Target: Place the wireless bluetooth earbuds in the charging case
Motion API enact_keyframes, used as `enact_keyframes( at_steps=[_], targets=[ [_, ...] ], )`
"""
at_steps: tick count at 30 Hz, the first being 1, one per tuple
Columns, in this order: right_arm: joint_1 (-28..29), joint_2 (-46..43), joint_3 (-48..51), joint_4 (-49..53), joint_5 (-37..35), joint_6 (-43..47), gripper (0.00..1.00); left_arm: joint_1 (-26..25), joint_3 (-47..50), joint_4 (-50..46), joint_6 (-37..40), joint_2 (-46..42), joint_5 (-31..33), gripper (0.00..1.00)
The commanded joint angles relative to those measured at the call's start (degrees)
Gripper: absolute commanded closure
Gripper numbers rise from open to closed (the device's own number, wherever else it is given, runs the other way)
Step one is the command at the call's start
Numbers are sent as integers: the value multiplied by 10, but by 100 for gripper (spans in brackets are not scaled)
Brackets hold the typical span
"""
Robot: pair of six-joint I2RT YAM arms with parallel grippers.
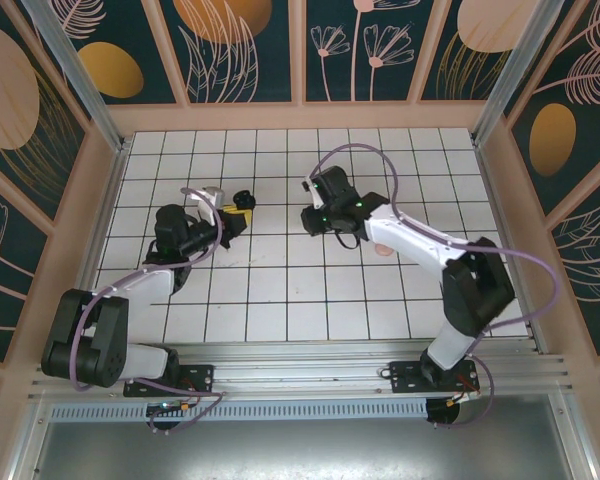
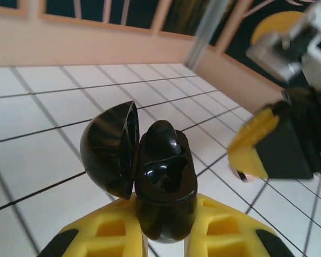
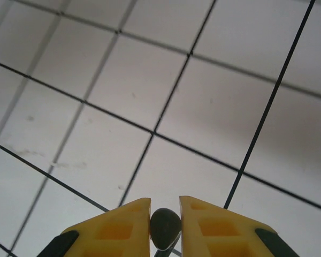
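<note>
Both hands are clenched. The left hand (image 2: 166,227) grasps the black charging case (image 2: 166,176), its yellow fingers (image 2: 104,238) pressing the lower body from either side. The case stands upright with its domed lid (image 2: 109,152) swung open to the left, and the glossy hollow inside faces the wrist camera. The right hand (image 3: 165,211) pinches a black earbud (image 3: 165,227), a small dark rounded shape held between its yellow fingertips above the white tiled desk (image 3: 203,107). From above, the left hand (image 1: 242,205) holds the charging case (image 1: 243,198) towards the middle of the desk (image 1: 280,285). The right hand (image 1: 313,218) is near it on the right, apart from the case. In the left wrist view the right hand (image 2: 257,150) appears blurred beside the open case.
</note>
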State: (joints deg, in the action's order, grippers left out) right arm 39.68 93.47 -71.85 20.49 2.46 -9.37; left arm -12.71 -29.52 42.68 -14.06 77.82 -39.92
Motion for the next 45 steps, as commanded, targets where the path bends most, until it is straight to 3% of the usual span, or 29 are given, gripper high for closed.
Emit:
enact_keyframes(
  at_steps=[1,9,20,28,45],
  targets=[
    [-7,-61,34,-90,22,26,81,-31,-10,18,71,-11,-57,100],
    [-12,-153,79,-192,117,47,80,-70,-50,-29,135,3,-88,99],
    [-10,-163,89,-284,192,24,80,-98,-88,-5,77,43,-103,99],
    [-1,-135,74,-294,215,44,80,-107,-98,29,44,55,-104,99],
    [9,-104,68,-269,193,83,81,-109,-116,40,19,56,-104,98]
  ],
)
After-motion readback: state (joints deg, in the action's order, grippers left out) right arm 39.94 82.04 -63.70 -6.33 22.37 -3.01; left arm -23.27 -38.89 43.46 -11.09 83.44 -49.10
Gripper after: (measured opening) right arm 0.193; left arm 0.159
